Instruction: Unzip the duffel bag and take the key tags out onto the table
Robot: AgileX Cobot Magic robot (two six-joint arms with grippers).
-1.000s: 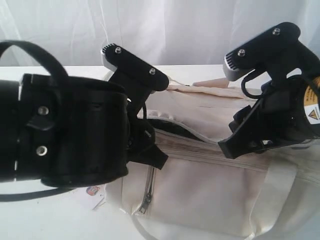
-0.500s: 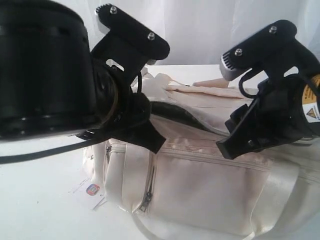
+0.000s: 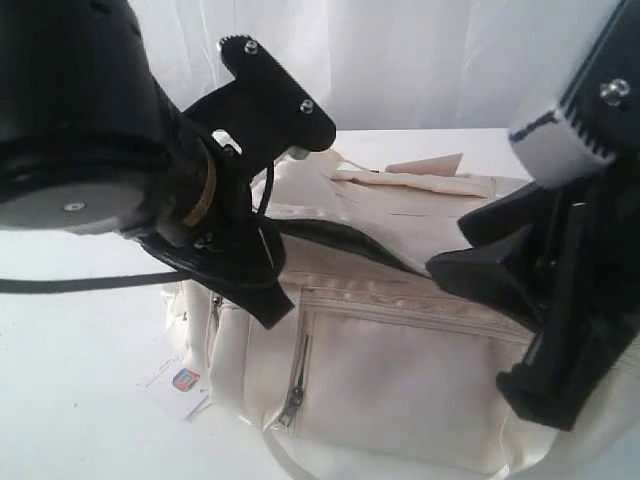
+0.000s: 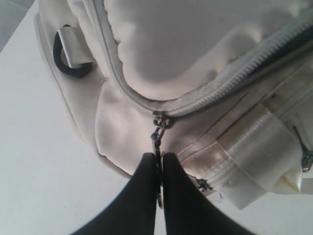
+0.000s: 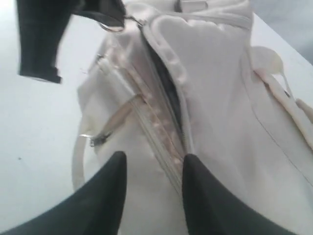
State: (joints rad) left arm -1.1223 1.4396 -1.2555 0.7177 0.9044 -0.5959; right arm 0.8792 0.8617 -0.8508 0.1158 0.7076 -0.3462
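Left claw (image 4: 157, 157) is what I check first: its two black fingers (image 4: 142, 196) are pressed together, pinching the metal zip pull (image 4: 157, 137) that hangs from the slider of the duffel bag's (image 4: 171, 58) main zip. The slider sits at the end of the bag, near a dark D-ring (image 4: 73, 61) held in a cream webbing tab. On the exterior view I see the cream duffel bag (image 3: 400, 380) lying on the white table (image 3: 80, 420), filling the middle and right of the picture. Its top zip gapes partly open as a dark slit (image 3: 350, 240). The inside is too dark for me to tell what lies in there. Right claw (image 5: 152, 164) hangs over the bag's front panel with its fingers (image 5: 115, 181) clearly apart, gripping nothing; the open slit (image 5: 166, 88) runs away from the gap between them. Below the top zip I see a front pocket with a closed zip (image 3: 400, 312) running across. A short upright pocket zip (image 3: 297, 385) is at its left edge. A small white paper tag (image 3: 182, 382) with a red-blue mark lies on the table just beside the bag's left end.
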